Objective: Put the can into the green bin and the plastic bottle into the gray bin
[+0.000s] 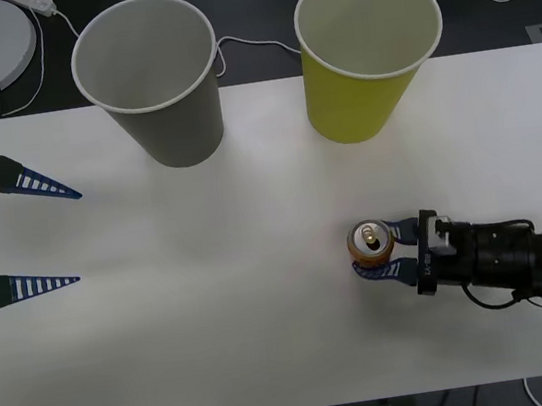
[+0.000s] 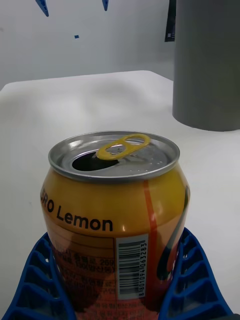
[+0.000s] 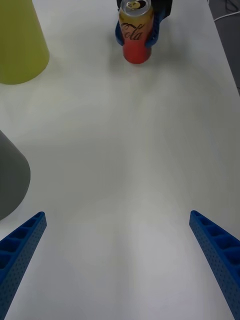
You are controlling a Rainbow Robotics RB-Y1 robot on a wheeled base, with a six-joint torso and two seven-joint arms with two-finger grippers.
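My right tool (image 1: 377, 252) grips the can (image 1: 370, 240), upright on the worktop (image 1: 226, 310), in front of the green bin (image 1: 364, 59). Gray bin (image 1: 156, 88) stands beside it, w/ a gap. My left tool (image 1: 54, 237) hovers wide open at the left edge, holding nothing.

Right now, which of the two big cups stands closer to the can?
The green bin, the yellow-green cup. The can, held in the right pincer, sits nearly below it; the gray bin is farther left.

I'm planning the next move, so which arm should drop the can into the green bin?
Right: the right gripper already clasps the can, nearer the green bin. The left gripper is open at the table's far side.
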